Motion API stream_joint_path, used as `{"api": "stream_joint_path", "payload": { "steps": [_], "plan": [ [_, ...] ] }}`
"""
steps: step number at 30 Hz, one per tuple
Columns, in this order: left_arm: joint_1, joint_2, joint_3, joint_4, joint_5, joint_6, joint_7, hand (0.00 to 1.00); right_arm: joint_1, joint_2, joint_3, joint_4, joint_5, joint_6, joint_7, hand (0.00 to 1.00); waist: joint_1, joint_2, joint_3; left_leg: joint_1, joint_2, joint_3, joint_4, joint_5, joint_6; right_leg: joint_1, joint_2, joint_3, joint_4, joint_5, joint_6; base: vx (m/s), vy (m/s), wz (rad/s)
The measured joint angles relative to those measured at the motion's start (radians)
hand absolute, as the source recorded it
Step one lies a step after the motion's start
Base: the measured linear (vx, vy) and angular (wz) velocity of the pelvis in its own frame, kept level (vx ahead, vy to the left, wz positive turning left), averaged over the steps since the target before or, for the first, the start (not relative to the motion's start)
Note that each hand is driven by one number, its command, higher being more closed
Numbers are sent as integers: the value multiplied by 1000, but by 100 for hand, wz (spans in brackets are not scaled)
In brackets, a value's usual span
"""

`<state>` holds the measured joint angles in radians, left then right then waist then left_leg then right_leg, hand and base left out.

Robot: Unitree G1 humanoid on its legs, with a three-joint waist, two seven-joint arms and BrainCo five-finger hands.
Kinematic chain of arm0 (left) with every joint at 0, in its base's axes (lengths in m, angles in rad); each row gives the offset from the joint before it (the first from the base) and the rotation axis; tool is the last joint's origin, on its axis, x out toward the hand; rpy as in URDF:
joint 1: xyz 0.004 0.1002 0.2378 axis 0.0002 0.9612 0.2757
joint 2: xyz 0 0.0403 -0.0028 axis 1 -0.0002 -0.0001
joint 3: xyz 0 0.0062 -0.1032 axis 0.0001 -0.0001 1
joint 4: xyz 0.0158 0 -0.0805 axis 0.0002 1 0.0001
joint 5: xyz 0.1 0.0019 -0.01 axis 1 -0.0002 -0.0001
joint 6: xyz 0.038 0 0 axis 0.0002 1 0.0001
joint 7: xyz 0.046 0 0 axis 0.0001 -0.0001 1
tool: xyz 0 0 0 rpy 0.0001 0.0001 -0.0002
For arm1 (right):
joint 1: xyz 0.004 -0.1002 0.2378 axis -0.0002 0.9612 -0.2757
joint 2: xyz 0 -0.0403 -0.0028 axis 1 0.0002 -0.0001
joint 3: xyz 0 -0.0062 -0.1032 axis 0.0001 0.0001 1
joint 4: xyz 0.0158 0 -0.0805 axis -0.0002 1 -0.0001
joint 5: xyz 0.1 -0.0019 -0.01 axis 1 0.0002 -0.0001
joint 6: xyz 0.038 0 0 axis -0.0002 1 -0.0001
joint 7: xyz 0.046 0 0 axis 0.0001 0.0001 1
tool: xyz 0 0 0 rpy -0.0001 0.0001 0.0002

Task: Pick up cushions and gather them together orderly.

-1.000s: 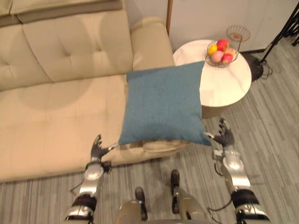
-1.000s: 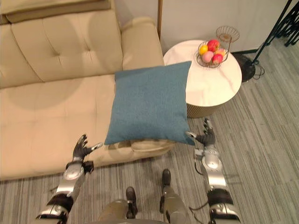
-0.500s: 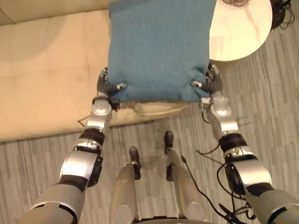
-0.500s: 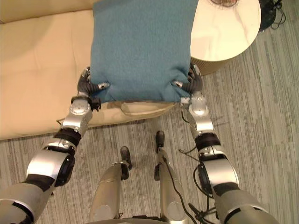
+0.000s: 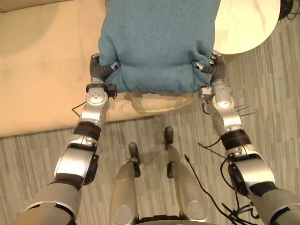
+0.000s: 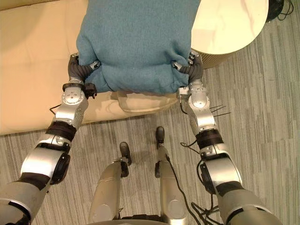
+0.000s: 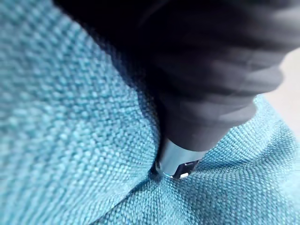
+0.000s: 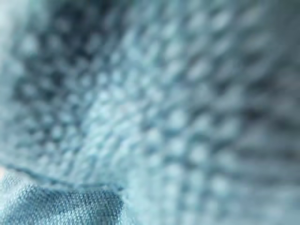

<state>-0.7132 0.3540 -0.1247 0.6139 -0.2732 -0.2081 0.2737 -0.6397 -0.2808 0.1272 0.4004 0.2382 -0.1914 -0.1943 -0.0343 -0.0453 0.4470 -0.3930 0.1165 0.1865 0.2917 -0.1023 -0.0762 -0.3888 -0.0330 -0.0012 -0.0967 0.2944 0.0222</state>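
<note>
Left eye view: clamped on the two near corners of the blue cushion (image 5: 159, 42), with the left robot hand (image 5: 98, 71) curled round one and the right robot hand (image 5: 217, 69) round the other. Stretched between both and away from them, over the beige sofa (image 5: 42, 61). Could slip out of so small a bite of cloth, or swing into the round worktop (image 5: 243, 23) just beside the right robot hand.

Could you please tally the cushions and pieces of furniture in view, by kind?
blue cushion: 1
beige sofa: 1
round white table: 1
Total: 3
</note>
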Motion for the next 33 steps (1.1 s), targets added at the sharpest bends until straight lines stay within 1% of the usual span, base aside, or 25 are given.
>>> {"api": "stream_joint_path", "payload": {
  "steps": [2,5,6,7,11,12,13,15,17,18,19,20,21,22,23,24,25,26,27,28,29,30,31,32,33],
  "plan": [
    [94,-29,0,-91,0,0,17,100,81,3,0,-76,-19,0,-2,100,-2,0,0,26,-6,-4,-15,7,4,20,-3,0,0,-8,9,51,-8,7],
    [230,-77,1,-199,2,0,25,100,192,29,-3,-175,-47,0,-4,100,-4,3,-4,83,-11,-7,-35,7,4,70,-4,0,0,-22,8,42,9,2],
    [327,-105,1,-271,3,0,32,100,271,52,-3,-245,-53,-2,-4,100,-5,5,-26,111,-12,-7,-49,6,5,92,-5,0,-1,-34,11,35,16,5],
    [386,-123,-1,-306,4,0,32,100,325,65,-3,-283,-54,-3,-4,100,-6,8,-56,112,-13,-8,-50,4,7,96,-6,0,-1,-45,4,41,15,7],
    [599,-171,-4,-459,10,0,31,100,476,107,1,-395,-84,-8,16,100,-2,18,-130,170,-11,-5,-62,-7,5,151,-4,-4,-1,-64,6,37,18,0],
    [669,-188,-5,-520,12,0,31,100,517,117,3,-425,-87,-17,26,100,-1,21,-159,189,-13,7,-73,-7,6,160,-5,3,-1,-67,10,17,27,-19],
    [728,-199,-6,-567,12,-2,30,100,550,125,12,-451,-91,-27,31,100,8,26,-186,206,-14,21,-77,-8,7,166,-6,14,0,-67,10,17,33,-27],
    [783,-206,-5,-608,12,-10,30,100,581,136,24,-481,-92,-39,44,100,25,31,-203,237,-15,48,-80,-9,8,175,-5,37,11,-68,12,-11,29,-37],
    [802,-210,-2,-616,12,-26,30,100,585,137,44,-494,-93,-48,45,100,31,39,-211,245,-15,59,-64,-11,13,169,-7,40,45,-75,21,-63,22,-22],
    [803,-211,-2,-617,12,-33,30,100,585,138,48,-502,-94,-52,45,100,33,41,-214,244,-14,63,-55,-11,13,150,-6,40,82,-82,31,-109,21,-10],
    [803,-211,-2,-618,12,-37,30,100,586,138,49,-505,-100,-64,45,100,34,41,-217,243,-13,64,-53,-2,28,138,-8,45,111,-87,51,-169,9,-8],
    [803,-213,-1,-619,12,-39,28,100,584,137,49,-504,-116,-70,45,100,37,44,-218,242,-7,65,-54,10,47,98,-15,40,259,-194,42,-186,6,7],
    [805,-213,-2,-619,12,-39,24,100,587,137,49,-504,-123,-72,45,100,34,45,-218,243,-6,57,-52,15,53,69,-26,28,392,-267,20,-197,-39,35],
    [813,-213,-2,-618,10,-39,14,100,597,137,50,-503,-128,-73,45,100,32,44,-219,253,-10,27,-48,24,50,61,-51,27,596,-381,19,-165,-103,71],
    [820,-211,-2,-618,4,-39,8,100,600,135,51,-501,-130,-73,45,100,31,45,-220,255,-13,-15,-47,41,40,93,-70,41,720,-457,57,-155,-153,81],
    [821,-211,-2,-618,1,-39,7,100,600,134,53,-501,-130,-73,45,100,31,45,-222,248,-14,-37,-48,51,33,114,-74,52,751,-486,70,-147,-232,100],
    [821,-211,-2,-618,-4,-41,5,100,600,128,61,-500,-134,-77,44,100,33,44,-232,212,-15,-84,-54,82,15,155,-69,67,747,-537,66,-187,-290,97],
    [821,-212,0,-620,-9,-42,5,100,593,111,75,-496,-135,-83,44,100,52,46,-250,161,-12,-125,-83,136,-5,161,-43,81,657,-573,48,-194,-303,95],
    [823,-215,0,-620,-14,-42,5,100,587,99,80,-492,-135,-84,45,100,55,57,-261,132,-8,-145,-111,171,-15,160,-31,76,600,-577,43,-230,-288,89],
    [826,-235,-1,-620,-22,-42,5,100,572,69,80,-474,-134,-85,45,100,58,117,-272,83,29,-201,-181,242,-34,153,13,28,503,-542,12,-205,-202,73],
    [832,-242,-1,-621,-24,-42,2,100,565,59,80,-449,-134,-86,45,100,59,140,-272,80,49,-218,-218,264,-34,155,33,0,474,-524,-5,-297,-252,87],
    [849,-246,-1,-622,-30,-42,-6,100,560,53,80,-386,-134,-80,45,100,60,159,-273,84,89,-211,-277,255,-51,157,61,-52,462,-498,-31,-290,-268,94],
    [856,-248,-11,-622,-42,-40,-9,100,571,45,77,-350,-134,-62,44,100,59,158,-273,86,112,-153,-311,162,-51,166,59,-102,438,-474,-59,-279,-264,105],
    [855,-248,-19,-624,-47,-39,-10,100,572,38,76,-336,-134,-59,43,100,56,147,-268,80,112,-105,-307,145,-44,173,42,-130,415,-462,-66,-258,-211,131],
    [854,-250,-39,-624,-49,-39,-15,100,574,26,62,-321,-134,-48,42,100,47,138,-264,64,93,-19,-254,147,-41,176,8,-176,388,-439,-78,-301,-151,135]
  ]
}}
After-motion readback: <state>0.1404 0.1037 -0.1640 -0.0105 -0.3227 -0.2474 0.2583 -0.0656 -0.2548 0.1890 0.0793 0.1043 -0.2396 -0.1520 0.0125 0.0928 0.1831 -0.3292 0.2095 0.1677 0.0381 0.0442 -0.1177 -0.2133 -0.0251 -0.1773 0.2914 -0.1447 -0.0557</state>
